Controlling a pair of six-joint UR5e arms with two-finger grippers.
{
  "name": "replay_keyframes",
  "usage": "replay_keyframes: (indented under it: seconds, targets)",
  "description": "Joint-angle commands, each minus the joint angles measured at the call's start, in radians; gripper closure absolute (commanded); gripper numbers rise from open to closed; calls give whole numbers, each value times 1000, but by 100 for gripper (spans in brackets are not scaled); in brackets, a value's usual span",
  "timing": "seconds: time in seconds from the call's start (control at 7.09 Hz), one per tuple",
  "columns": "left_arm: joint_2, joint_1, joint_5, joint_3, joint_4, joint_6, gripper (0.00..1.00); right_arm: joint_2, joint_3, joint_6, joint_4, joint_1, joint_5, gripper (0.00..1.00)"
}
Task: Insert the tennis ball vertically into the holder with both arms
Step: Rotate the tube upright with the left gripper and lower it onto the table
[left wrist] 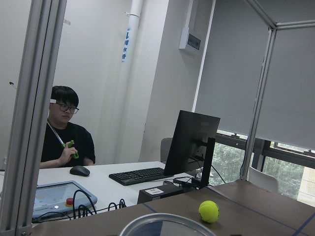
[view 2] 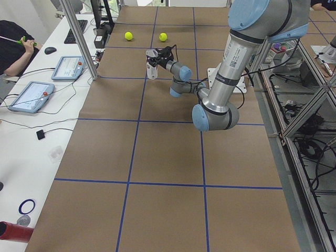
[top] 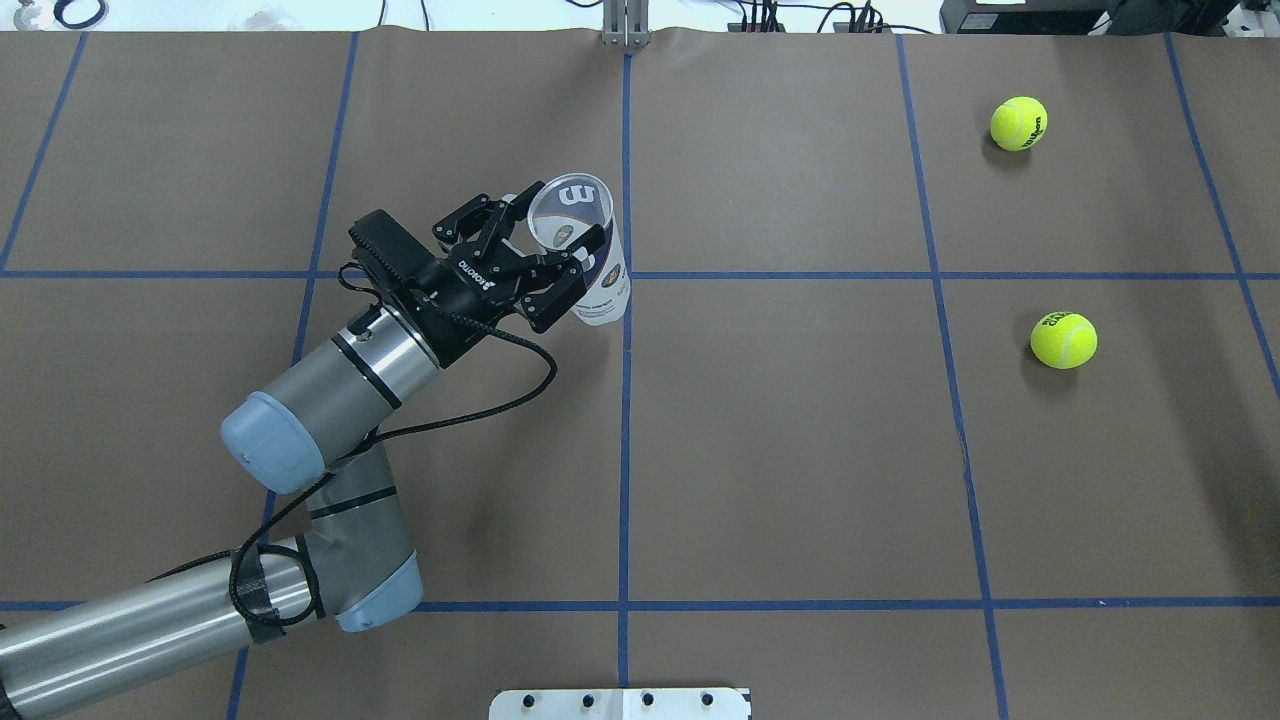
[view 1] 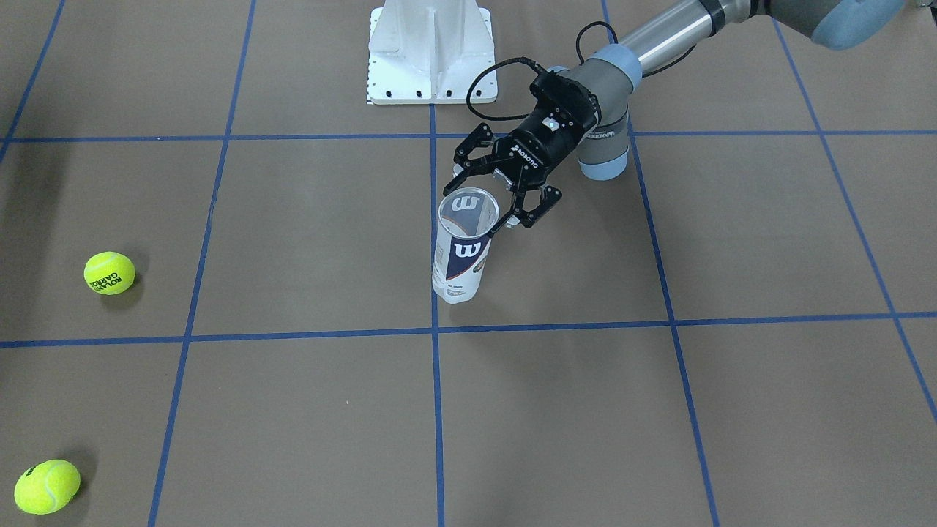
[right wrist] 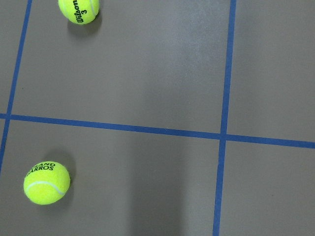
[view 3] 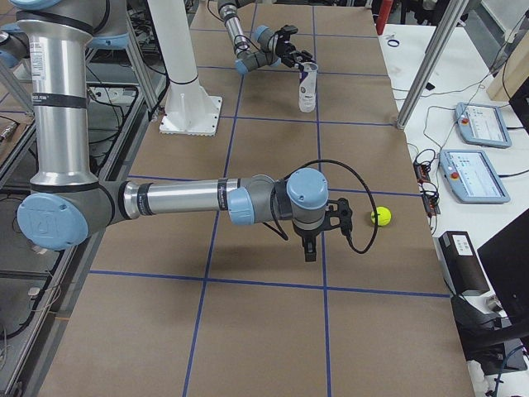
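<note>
Left claw (top: 546, 240): fingers spread wide, one on either side of the can's upper part, just under its rim. The pads press on it.
Can (view 1: 457, 263): the clear tube with the white and navy "W" label is held upright just clear of the bench, open mouth up, between the left claw's fingers. Its rim shows at the bottom edge of the left wrist view.
Left arm (top: 330, 400): reaches the can from the robot's left, with a black cable looping beside the wrist.
Blue tape lines (top: 625, 450): one crossing lies just beside the can's foot.
Right claw (view 3: 309, 248): well apart from the can, toward the robot's right end of the bench, pointing down. It shows only from the side, but it is fully open.
Right arm (view 3: 182, 198): stretched out low and level, far from the can.
Roland Garros ball (top: 1064, 340): on the bench, well apart from the can on the robot's right side — nearer the right claw than the can.
Wilson ball (top: 1018, 123): also well to the can's robot-right side, further from the robot than the can is.
Bench (top: 800, 450): a brown cover lies under the can and both balls.
White pedestal (view 1: 432, 55): on the robot's side of the can, well apart.
Person (left wrist: 66, 130): seated at a white desk beyond the can — a monitor (left wrist: 192, 142) and keyboard (left wrist: 140, 175) stand on it.
</note>
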Motion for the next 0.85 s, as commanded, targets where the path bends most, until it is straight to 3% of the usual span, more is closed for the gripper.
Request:
replay_keyframes:
  seconds: [0.0, 0.28, 0.56, 0.7]
  targets:
    - [-3, 1, 0, 36, 1, 11, 78, 1, 0, 0, -3, 1, 0, 0]
    - [-3, 3, 0, 43, 2, 10, 66, -1, -2, 0, -3, 1, 0, 0]
    - [-1, 6, 1, 48, 4, 10, 45, 1, -2, 0, -3, 1, 0, 0]
    - [-3, 6, 7, 48, 4, 11, 15, 1, -2, 0, -3, 1, -1, 0]
